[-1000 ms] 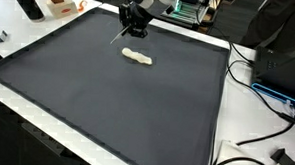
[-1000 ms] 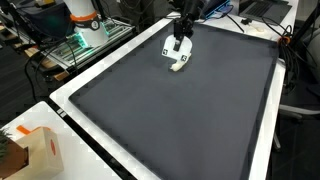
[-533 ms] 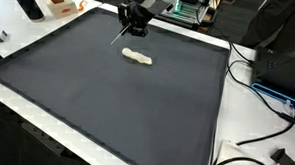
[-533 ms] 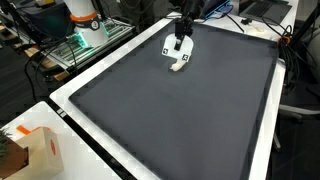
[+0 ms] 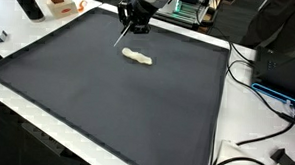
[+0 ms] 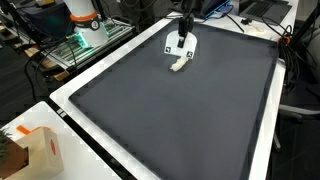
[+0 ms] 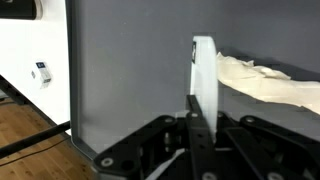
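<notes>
My gripper (image 5: pixel 136 26) hangs over the far part of a dark grey mat (image 5: pixel 107 101), near its back edge. It is shut on a flat white plate (image 5: pixel 119 37) that slants down from the jaws. In the wrist view the plate (image 7: pixel 205 70) stands upright, clamped in the gripper (image 7: pixel 200 106). A crumpled white cloth (image 5: pixel 139 58) lies on the mat just in front of the gripper, apart from the plate's tip. The cloth also shows in an exterior view (image 6: pixel 178 66) below the gripper (image 6: pixel 183 38), and at the right of the wrist view (image 7: pixel 270 80).
A white table border (image 7: pixel 30 60) frames the mat (image 6: pixel 180 120). An orange and white box (image 6: pixel 35 150) sits at one corner, a black bottle (image 5: pixel 29 1) at another. Cables (image 5: pixel 257 87) and black devices lie along one side.
The gripper has lifted slightly and drifted toward the mat's far edge with the plate in it. The cloth has not moved.
</notes>
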You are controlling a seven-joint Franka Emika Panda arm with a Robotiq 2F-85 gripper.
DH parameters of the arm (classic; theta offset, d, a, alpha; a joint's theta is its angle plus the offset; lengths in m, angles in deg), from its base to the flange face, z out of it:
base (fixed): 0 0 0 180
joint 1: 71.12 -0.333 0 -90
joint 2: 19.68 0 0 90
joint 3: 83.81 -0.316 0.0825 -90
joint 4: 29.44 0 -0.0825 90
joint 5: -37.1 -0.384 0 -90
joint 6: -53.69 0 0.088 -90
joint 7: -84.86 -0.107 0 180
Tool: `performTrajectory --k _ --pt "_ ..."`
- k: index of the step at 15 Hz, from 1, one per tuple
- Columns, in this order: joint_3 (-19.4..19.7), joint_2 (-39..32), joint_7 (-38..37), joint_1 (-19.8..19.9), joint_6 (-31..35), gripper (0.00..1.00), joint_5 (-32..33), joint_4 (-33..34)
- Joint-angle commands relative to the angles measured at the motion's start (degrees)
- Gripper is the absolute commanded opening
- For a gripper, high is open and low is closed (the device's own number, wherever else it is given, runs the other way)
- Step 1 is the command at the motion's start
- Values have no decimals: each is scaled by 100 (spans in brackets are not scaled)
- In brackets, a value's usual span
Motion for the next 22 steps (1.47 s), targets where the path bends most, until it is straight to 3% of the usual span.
performTrajectory --k 1,7,13,22 --pt "-55 401 453 102 368 1 -55 -425" --pt "-71 861 1125 237 1183 1 -427 -874" --pt "-74 1241 2013 357 1791 1 -1310 -1284" --pt "-115 1567 3163 386 1789 1 -2617 -1491"
